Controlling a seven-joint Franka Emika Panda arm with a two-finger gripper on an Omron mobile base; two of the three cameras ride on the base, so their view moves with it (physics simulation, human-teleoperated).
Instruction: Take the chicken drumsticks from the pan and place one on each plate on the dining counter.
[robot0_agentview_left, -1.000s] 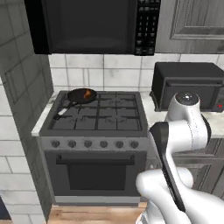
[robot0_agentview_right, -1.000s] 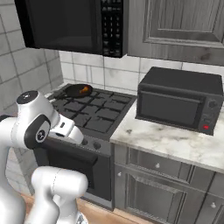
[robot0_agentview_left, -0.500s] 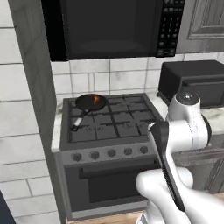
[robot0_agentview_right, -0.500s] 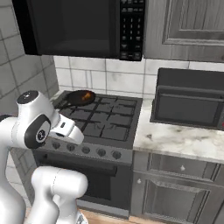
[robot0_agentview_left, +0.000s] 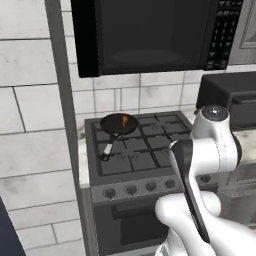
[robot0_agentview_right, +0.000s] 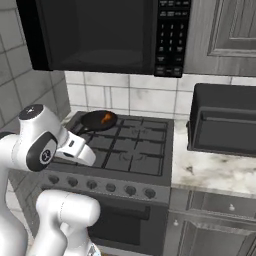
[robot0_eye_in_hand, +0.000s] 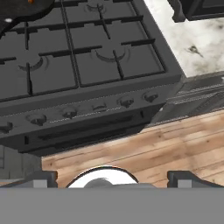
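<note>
One pan (robot0_agentview_left: 119, 123) sits on the back-left burner of the dark stove (robot0_agentview_left: 137, 150), at about ten o'clock on the cooktop in the left base view, its thin handle running toward seven o'clock and ending in a silvery tip. An orange-brown patch in the pan marks the chicken drumsticks (robot0_agentview_left: 124, 120); how many lie there is too small to tell. In the right base view the same pan (robot0_agentview_right: 99, 120) shows at the far-left corner of the grates, the orange patch (robot0_agentview_right: 106, 118) at its two o'clock side.

The pincer (robot0_eye_in_hand: 112, 177) points down at the stove front and the wooden floor (robot0_eye_in_hand: 144, 153), its two dark tips spread wide apart near the bottom corners of the hand view, with nothing between them. It hangs well apart from the pan, whose rim just shows at eleven o'clock in the hand view.

A black microwave (robot0_agentview_right: 105, 35) hangs above the stove; its keypad carries small pale marks that are too blurred to read. At three o'clock a dark toaster oven (robot0_agentview_right: 225, 120) stands on the marble table (robot0_agentview_right: 210, 172). A row of knobs (robot0_agentview_left: 131, 189) lines the stove front. No brand name is legible anywhere.
</note>
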